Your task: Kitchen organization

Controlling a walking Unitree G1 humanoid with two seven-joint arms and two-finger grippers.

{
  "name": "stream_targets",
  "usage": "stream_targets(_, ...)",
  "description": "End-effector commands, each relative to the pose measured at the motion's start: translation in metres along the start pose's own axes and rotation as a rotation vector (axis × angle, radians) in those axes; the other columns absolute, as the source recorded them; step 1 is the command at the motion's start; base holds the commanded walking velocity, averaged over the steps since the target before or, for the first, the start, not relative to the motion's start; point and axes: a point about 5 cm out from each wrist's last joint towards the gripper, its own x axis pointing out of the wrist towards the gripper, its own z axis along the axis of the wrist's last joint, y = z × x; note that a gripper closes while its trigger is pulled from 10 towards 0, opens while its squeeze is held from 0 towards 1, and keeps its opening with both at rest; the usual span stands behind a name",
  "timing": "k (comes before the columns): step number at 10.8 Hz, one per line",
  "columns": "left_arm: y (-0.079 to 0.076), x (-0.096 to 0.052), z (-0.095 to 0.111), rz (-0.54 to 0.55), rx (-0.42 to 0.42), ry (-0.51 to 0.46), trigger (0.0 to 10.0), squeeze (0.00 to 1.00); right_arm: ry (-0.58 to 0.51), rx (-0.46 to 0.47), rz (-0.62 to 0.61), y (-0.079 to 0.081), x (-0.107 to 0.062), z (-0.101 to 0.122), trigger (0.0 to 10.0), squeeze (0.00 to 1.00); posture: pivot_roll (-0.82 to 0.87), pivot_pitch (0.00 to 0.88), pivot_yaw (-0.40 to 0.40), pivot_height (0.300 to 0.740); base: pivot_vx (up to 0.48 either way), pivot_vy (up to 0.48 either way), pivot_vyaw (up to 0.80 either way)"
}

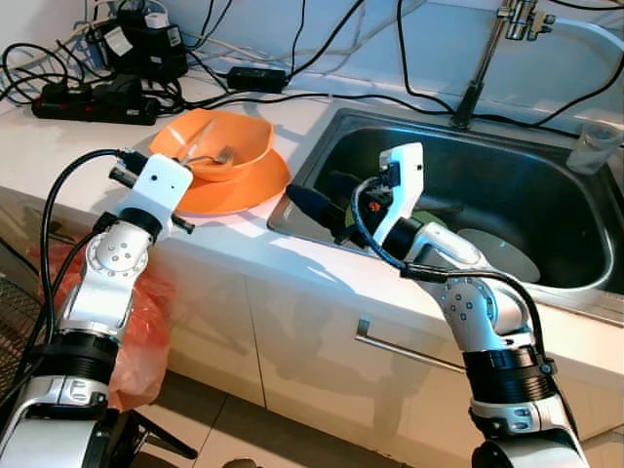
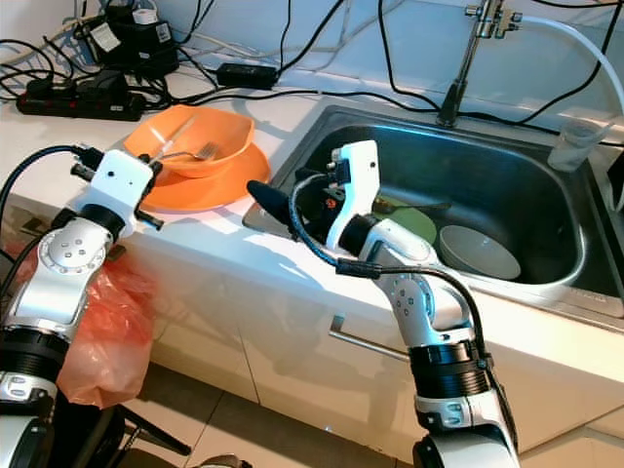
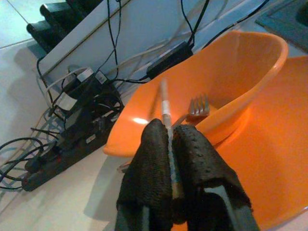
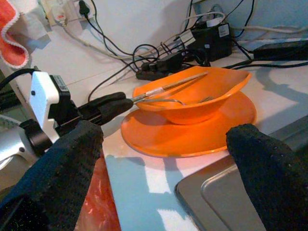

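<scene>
Two pincers are at work over the white worktop (image 1: 244,244). Our left pincer (image 3: 168,144) sits at the near left edge of the orange bowl (image 1: 229,144), fingers clamped on a thin stick (image 4: 168,85), prob. a chopstick, which angles across the bowl. Bowl rests on an orange plate (image 1: 249,185), just left of the sink (image 1: 468,185); a fork (image 3: 198,107) lies inside w/ tines well short of the far wall. Our right pincer (image 4: 159,168) hovers at the sink's near left corner, fingers spread wide, nothing between them, pointing left toward bowl & plate. Inside the sink: a pale bowl (image 2: 478,252) and a green dish (image 2: 414,222), partly hidden by the right arm. Cables and a power strip (image 1: 93,102) lie far left on the worktop.
</scene>
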Motion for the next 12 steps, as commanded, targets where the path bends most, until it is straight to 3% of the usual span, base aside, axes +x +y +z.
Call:
stream_targets(1, 0.001, 0.004, 0.004, -0.007, 0.002, -0.012, 0.0, 0.00, -0.007, 0.006, -0.014, -0.002, -0.002, 0.001, 10.0, 0.00, 0.08, 0.000, 0.027, 0.740, 0.000, 0.000, 0.00)
stream_targets(4, 0.004, 0.004, 0.007, 0.021, 0.018, -0.033, 0.0, 0.00, -0.009, 0.004, -0.016, -0.002, -0.002, 0.001, 10.0, 0.00, 0.08, 0.000, 0.028, 0.740, 0.000, 0.000, 0.00)
stream_targets(9, 0.023, -0.001, 0.043, 0.230, 0.087, -0.242, 0.0, 0.00, -0.006, 0.000, -0.014, -0.003, -0.001, 0.002, 10.0, 0.00, 0.08, 0.000, 0.021, 0.740, 0.000, 0.000, 0.00)
stream_targets(10, 0.023, -0.001, 0.056, 0.256, 0.069, -0.304, 0.0, 0.00, -0.007, -0.002, -0.015, -0.003, -0.001, 0.002, 10.0, 0.00, 0.08, 0.000, 0.021, 0.740, 0.000, 0.000, 0.00)
stream_targets(12, 0.003, 0.005, 0.079, 0.205, -0.030, -0.383, 0.0, 0.00, -0.014, -0.007, -0.032, -0.005, -0.001, 0.004, 10.0, 0.00, 0.08, 0.000, 0.019, 0.740, 0.000, 0.000, 0.00)
